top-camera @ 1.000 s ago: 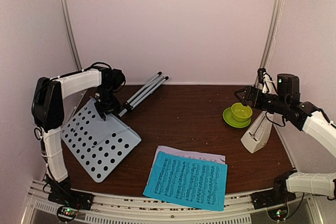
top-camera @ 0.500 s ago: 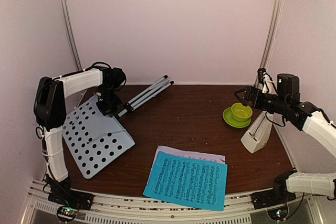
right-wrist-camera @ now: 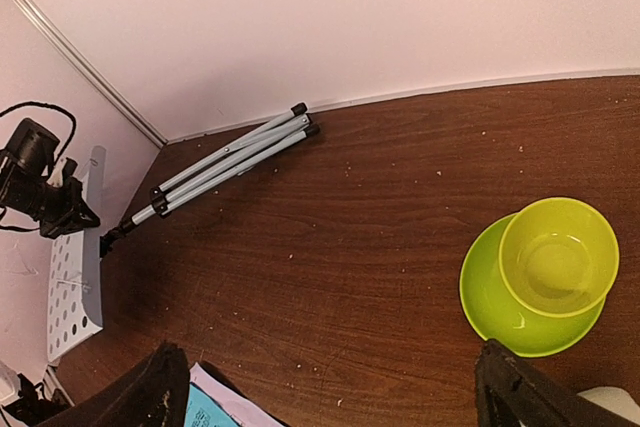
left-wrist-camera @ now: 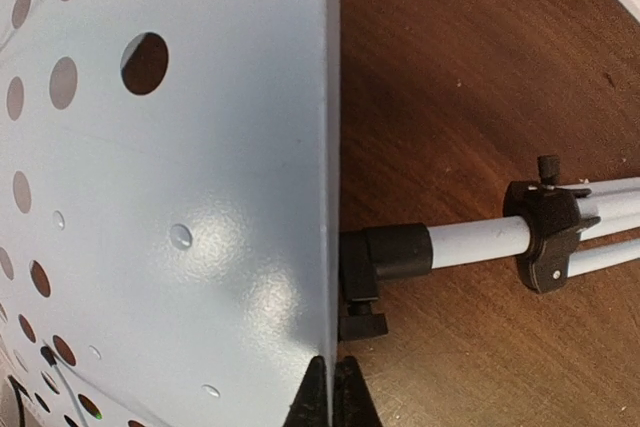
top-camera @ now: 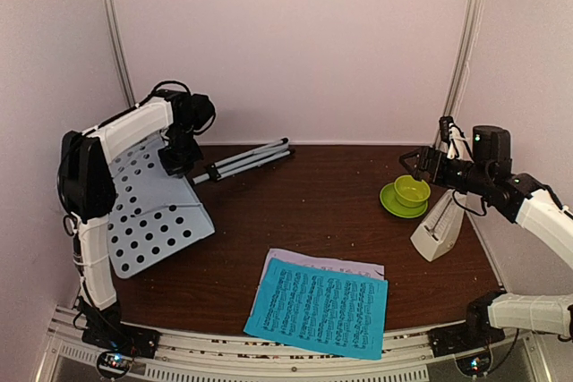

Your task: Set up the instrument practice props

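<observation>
The pale perforated music-stand desk [top-camera: 148, 212] leans tilted at the left, its lower edge on the table. Its grey tripod legs [top-camera: 246, 159] lie folded towards the back wall. My left gripper [top-camera: 176, 157] is shut on the desk's upper edge near the leg joint. In the left wrist view its tips [left-wrist-camera: 333, 387] pinch the desk [left-wrist-camera: 180, 197] beside the legs [left-wrist-camera: 480, 237]. The cyan sheet [top-camera: 318, 306] lies on the lilac sheet [top-camera: 354, 267] at the front. The cream metronome [top-camera: 437, 230] stands at the right. My right gripper [top-camera: 414, 163] is open and empty, above the table [right-wrist-camera: 335, 397].
A lime-green cup [top-camera: 412, 190] sits on its saucer [top-camera: 394, 204] just below my right gripper, also in the right wrist view [right-wrist-camera: 558, 257]. Pink walls close in the left, back and right. Dark wooden table [top-camera: 304, 212] lies between the stand and the cup.
My left gripper has risen and moved back-left with the desk's edge, tipping the desk more upright. The tripod legs have swung flatter towards the back wall. The right arm has not moved.
</observation>
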